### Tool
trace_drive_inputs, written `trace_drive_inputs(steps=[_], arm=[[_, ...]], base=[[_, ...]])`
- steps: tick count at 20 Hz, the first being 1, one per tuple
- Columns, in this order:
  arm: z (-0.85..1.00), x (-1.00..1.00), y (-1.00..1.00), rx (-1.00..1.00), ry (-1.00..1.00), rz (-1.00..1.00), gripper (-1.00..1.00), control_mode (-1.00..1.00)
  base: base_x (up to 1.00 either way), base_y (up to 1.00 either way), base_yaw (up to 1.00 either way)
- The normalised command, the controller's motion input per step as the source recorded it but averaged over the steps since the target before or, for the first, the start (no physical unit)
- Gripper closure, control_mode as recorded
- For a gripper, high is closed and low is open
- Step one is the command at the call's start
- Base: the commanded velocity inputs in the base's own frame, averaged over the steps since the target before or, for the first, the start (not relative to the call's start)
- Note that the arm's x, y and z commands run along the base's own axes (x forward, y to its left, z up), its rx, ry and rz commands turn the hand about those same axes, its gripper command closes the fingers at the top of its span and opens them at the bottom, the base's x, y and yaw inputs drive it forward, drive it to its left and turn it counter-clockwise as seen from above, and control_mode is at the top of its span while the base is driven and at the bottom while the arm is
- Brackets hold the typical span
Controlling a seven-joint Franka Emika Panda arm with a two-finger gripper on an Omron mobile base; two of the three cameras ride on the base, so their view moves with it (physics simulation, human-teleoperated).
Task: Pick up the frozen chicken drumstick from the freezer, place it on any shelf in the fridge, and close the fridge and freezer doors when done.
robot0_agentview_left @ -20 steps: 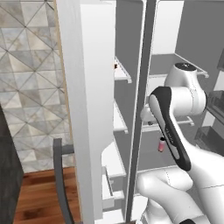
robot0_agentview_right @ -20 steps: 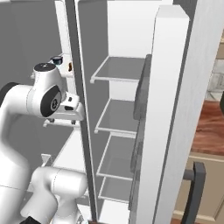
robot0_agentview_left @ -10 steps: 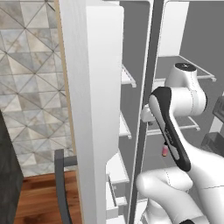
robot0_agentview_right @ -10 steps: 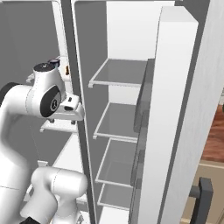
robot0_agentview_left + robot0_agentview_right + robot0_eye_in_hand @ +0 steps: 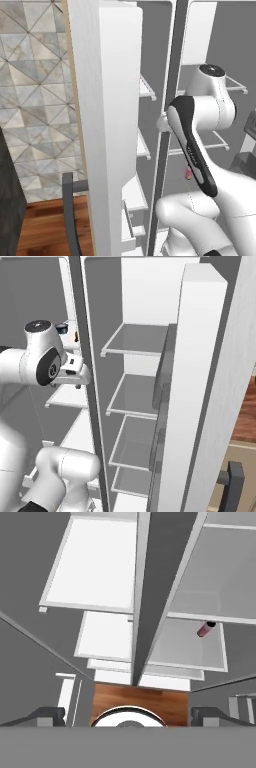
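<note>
Fingers (image 5: 129, 714) spread wide, pinching nothing; frozen chicken drumstick (image 5: 76, 336) sits on a freezer shelf (image 5: 65, 397), well apart.

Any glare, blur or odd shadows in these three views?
Left base view: flat rendered light, no glare, the freezer door near the lens is soft-edged. Right base view: even, shadowless grey on the fridge shelves. Hand view: steep perspective down the divider; the pink bottle is small but sharp.
</note>
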Motion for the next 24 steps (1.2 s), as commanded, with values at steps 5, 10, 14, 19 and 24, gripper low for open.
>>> trace_drive_inputs(steps=[5,10,14,19,24], arm=[[0.53,0.04,0.72,-0.06,-0.20,-0.06,-1.00,-1.00],[0.54,0.11,0.38,0.00,-0.11,-0.05,-1.00,-1.00],[0.40,0.39,0.01,0.03,-0.11,0.00,-1.00,-1.00],[0.28,0.83,0.00,0.04,-0.01,0.00,-1.00,-1.00],[0.01,0.83,0.06,0.00,-0.01,0.00,-1.00,-1.00]], base=[[0.00,0.00,0.00],[0.00,0.00,0.00],[0.00,0.00,0.00],[0.00,0.00,0.00],[0.00,0.00,0.00]])
